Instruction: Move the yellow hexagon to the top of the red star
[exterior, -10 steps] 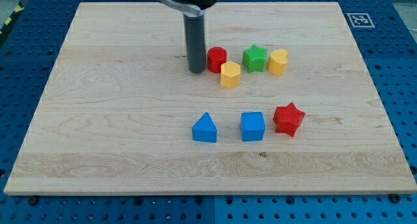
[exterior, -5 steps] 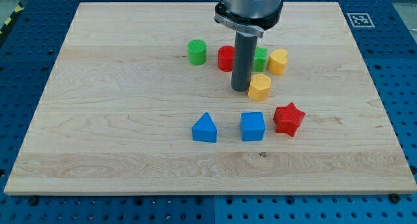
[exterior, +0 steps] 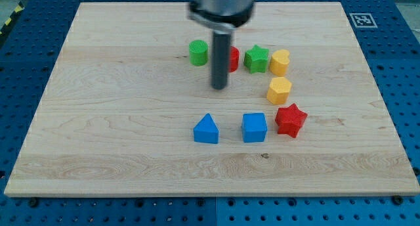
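Nearby — green star [exterior: 256, 58], yellow heart [exterior: 280, 62], red cylinder [exterior: 232, 58] behind my tip [exterior: 219, 88].

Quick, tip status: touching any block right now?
My tip: holding nothing, touching no block; left of the yellow hexagon, which sits just above the red star.

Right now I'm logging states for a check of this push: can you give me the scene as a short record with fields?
tip: my tip, on bare board, touching no block
target block: yellow hexagon, to the view's right of the tip
reference: red star, directly below the hexagon in the view, close to it
contact hexagon-star: cannot tell
bottom row: blue triangle, blue cube
task state: hexagon appears in place above the star
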Robot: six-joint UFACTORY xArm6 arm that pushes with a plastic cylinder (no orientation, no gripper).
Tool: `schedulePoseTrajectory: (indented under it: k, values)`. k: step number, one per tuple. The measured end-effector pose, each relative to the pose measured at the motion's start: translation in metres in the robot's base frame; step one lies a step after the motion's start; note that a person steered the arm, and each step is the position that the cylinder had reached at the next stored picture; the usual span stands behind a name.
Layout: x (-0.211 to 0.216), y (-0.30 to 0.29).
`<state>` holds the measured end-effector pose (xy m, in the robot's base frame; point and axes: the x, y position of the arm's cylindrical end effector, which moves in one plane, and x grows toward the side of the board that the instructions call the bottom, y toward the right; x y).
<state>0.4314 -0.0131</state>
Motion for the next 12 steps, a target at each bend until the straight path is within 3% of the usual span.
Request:
schedulePoseTrajectory:
  k: [1, 2, 4, 6, 12]
  values:
    - [0.012, -0.077]
    - [0.055, -0.105]
    - [0.131, -0.091]
    - [0.131, -0.020]
    - [0.115, -0.017]
